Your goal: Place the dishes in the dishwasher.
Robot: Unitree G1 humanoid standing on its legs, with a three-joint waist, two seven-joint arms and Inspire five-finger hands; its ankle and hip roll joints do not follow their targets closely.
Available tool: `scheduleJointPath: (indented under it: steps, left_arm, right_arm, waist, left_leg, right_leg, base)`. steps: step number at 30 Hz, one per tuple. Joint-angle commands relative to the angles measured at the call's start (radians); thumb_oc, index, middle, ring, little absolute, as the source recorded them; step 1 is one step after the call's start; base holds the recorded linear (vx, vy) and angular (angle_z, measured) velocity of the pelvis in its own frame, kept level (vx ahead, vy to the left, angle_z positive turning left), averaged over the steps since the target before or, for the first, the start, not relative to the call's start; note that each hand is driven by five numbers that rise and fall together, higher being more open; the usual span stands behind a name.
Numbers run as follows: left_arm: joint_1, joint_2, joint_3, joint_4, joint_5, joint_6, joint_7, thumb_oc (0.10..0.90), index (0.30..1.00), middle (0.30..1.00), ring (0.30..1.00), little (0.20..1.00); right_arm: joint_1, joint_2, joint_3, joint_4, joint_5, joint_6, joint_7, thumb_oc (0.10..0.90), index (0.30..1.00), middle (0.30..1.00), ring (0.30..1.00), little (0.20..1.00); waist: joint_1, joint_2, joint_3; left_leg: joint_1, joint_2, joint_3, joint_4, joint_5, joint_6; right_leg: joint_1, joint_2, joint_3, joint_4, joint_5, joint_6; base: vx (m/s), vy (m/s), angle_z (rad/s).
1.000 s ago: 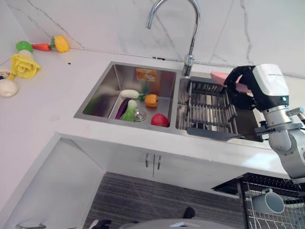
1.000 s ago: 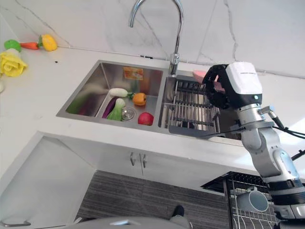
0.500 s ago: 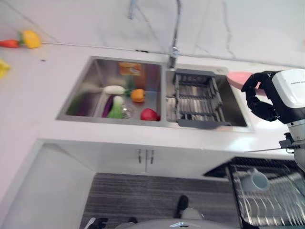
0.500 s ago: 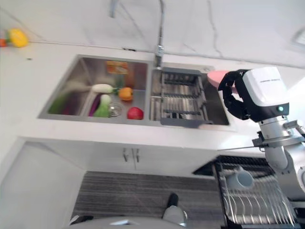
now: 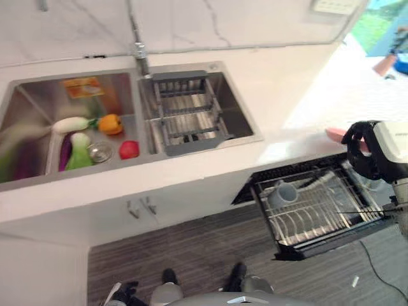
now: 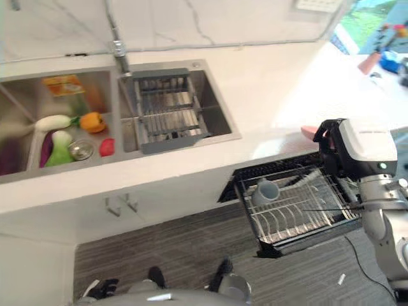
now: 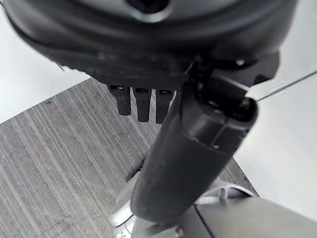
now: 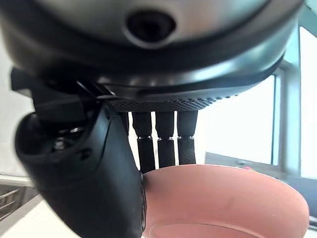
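Observation:
My right hand [image 5: 364, 155] is shut on a pink bowl [image 5: 336, 134], held at the counter's front edge above the far right corner of the pulled-out dishwasher rack [image 5: 331, 220]. In the right wrist view the thumb [image 8: 84, 168] and fingers pinch the pink bowl [image 8: 223, 203] at its rim. A grey-blue mug [image 5: 284, 192] lies in the rack's left part. My left hand [image 7: 141, 101] hangs over the striped floor with straight fingers, holding nothing.
The double sink [image 5: 252, 131] lies to the left. Its left basin holds toy vegetables [image 5: 83, 137]; its right basin holds a grey drying rack [image 5: 188, 115]. White counter [image 5: 293, 89] stretches between the sink and my right hand. Grey striped floor [image 5: 191, 248] lies below the cabinets.
The camera has swung right, shifting the whole picture left. My right hand has carried the pink bowl from the sink's right rim along the counter to above the dishwasher rack.

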Motion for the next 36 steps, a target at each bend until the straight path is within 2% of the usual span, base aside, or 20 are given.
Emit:
scheduleJointPath:
  steps: [1,5,9,18,20,26,29,36]
  left_arm:
    - [-0.012,-0.03,-0.025,0.033,-0.035,-0.01,0.002,0.8,0.9,0.9,0.9,0.9]
    - [-0.011,-0.05,-0.046,0.005,-0.05,-0.015,-0.004,0.8,0.9,0.9,0.9,0.9]
    - [-0.022,-0.065,-0.088,-0.039,-0.067,-0.018,-0.019,0.8,0.9,0.9,0.9,0.9]
    - [-0.018,-0.077,-0.118,-0.059,-0.059,-0.017,-0.031,0.8,0.9,0.9,0.9,0.9]
    - [-0.012,-0.074,-0.125,-0.061,-0.058,-0.017,-0.033,0.8,0.9,0.9,0.9,0.9]
    - [-0.004,-0.067,-0.135,-0.051,-0.051,-0.014,-0.03,0.8,0.9,0.9,0.9,0.9]
    - [0.007,-0.063,-0.145,-0.035,-0.041,-0.014,-0.024,0.8,0.9,0.9,0.9,0.9]
    - [0.021,-0.057,-0.156,-0.019,-0.036,-0.02,-0.021,0.8,0.9,0.9,0.9,0.9]
  right_arm:
    - [-0.09,-0.065,-0.107,-0.087,-0.028,0.027,-0.055,0.4,0.3,0.3,0.3,0.3]
    - [-0.069,-0.06,-0.102,-0.111,-0.034,0.02,-0.043,0.4,0.3,0.3,0.3,0.3]
    - [-0.069,-0.043,-0.052,-0.102,-0.032,0.013,-0.027,0.4,0.3,0.3,0.3,0.3]
    - [-0.1,-0.018,0.11,-0.025,-0.035,-0.008,0.026,0.4,0.3,0.3,0.3,0.3]
    - [-0.116,-0.011,0.172,0.039,-0.045,-0.005,0.036,0.4,0.3,0.3,0.3,0.3]
    - [-0.169,0.019,0.27,0.212,-0.052,0.019,0.016,0.4,0.3,0.3,0.3,0.3]
    - [-0.212,0.065,0.322,0.394,-0.032,0.054,-0.019,0.4,0.3,0.3,0.3,0.3]
    - [-0.3,0.133,0.408,0.653,0.025,0.082,-0.055,0.4,0.3,0.3,0.3,0.3]
  waist:
    - [0.004,0.029,-0.084]
    - [-0.011,0.048,-0.083]
    - [-0.036,0.075,-0.082]
    - [-0.031,0.103,-0.083]
    - [-0.021,0.11,-0.083]
    - [0.002,0.114,-0.079]
    - [0.024,0.12,-0.073]
    - [0.044,0.131,-0.065]
  left_leg:
    - [-0.014,-0.001,-0.042,0.018,-0.077,0.013]
    - [0.0,0.016,-0.045,0.021,-0.069,-0.001]
    - [0.014,0.04,-0.045,0.03,-0.061,-0.018]
    - [0.022,0.055,-0.05,0.029,-0.048,-0.03]
    - [0.021,0.055,-0.065,0.019,-0.041,-0.033]
    - [0.009,0.051,-0.096,-0.004,-0.019,-0.04]
    - [0.008,0.05,-0.114,-0.014,-0.013,-0.042]
    - [0.006,0.042,-0.141,-0.026,-0.002,-0.044]
  right_leg:
    - [0.135,-0.039,0.006,-0.124,0.05,0.104]
    - [0.151,-0.013,0.008,-0.148,0.031,0.09]
    - [0.165,0.015,0.015,-0.166,0.007,0.073]
    - [0.175,0.032,0.01,-0.169,-0.015,0.055]
    - [0.178,0.036,0.003,-0.171,-0.022,0.051]
    - [0.179,0.041,-0.015,-0.172,-0.025,0.048]
    - [0.191,0.042,-0.034,-0.173,-0.031,0.042]
    - [0.198,0.041,-0.053,-0.174,-0.031,0.04]
  base:
    - [0.11,-0.111,-0.41]
    - [0.06,-0.099,-0.27]
    - [0.04,-0.103,0.01]
    - [0.02,-0.046,0.01]
    - [0.02,-0.024,0.07]
    - [0.0,-0.022,0.23]
    - [0.01,-0.026,0.22]
    - [0.02,-0.016,0.2]
